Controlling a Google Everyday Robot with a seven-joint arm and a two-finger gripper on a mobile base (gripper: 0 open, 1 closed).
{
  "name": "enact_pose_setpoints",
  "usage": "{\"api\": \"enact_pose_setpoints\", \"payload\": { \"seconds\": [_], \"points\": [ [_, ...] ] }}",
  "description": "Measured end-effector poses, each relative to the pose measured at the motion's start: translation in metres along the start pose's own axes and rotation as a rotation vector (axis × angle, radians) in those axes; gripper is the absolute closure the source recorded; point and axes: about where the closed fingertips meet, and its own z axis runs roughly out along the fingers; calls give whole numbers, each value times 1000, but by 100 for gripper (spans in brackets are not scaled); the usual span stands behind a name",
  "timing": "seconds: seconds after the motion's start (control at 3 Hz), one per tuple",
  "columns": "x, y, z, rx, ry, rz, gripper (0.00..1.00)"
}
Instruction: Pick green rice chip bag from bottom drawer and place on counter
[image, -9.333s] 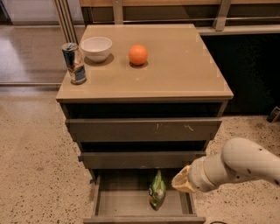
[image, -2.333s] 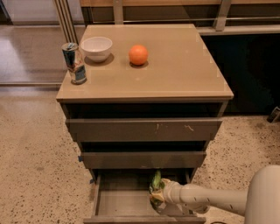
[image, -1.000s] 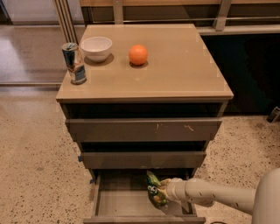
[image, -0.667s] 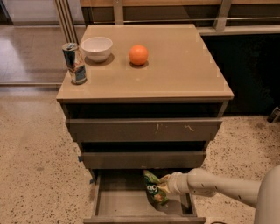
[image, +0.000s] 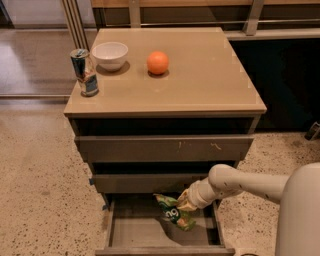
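The green rice chip bag (image: 174, 212) with white letters hangs tilted above the open bottom drawer (image: 135, 231), just in front of the middle drawer's face. My gripper (image: 183, 203) reaches in from the right on a white arm and is shut on the bag's upper right edge, holding it off the drawer floor. The beige counter (image: 200, 75) tops the cabinet above.
On the counter stand a silver-blue drink can (image: 84, 72) at the left edge, a white bowl (image: 110, 54) and an orange (image: 157, 62). The scratched upper drawer front (image: 165, 147) juts out slightly. My white arm (image: 260, 185) fills the lower right. Speckled floor surrounds the cabinet.
The gripper has closed on the bag and lifted it up off the drawer floor; the bag now hangs tilted higher, near the middle drawer's front.
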Motion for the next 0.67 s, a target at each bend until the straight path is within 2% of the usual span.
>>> {"api": "enact_pose_setpoints", "payload": {
  "seconds": [0.33,0.67],
  "points": [
    [-5,23,-2,-103,4,-16,100],
    [-5,23,-2,-103,4,-17,100]
  ]
}}
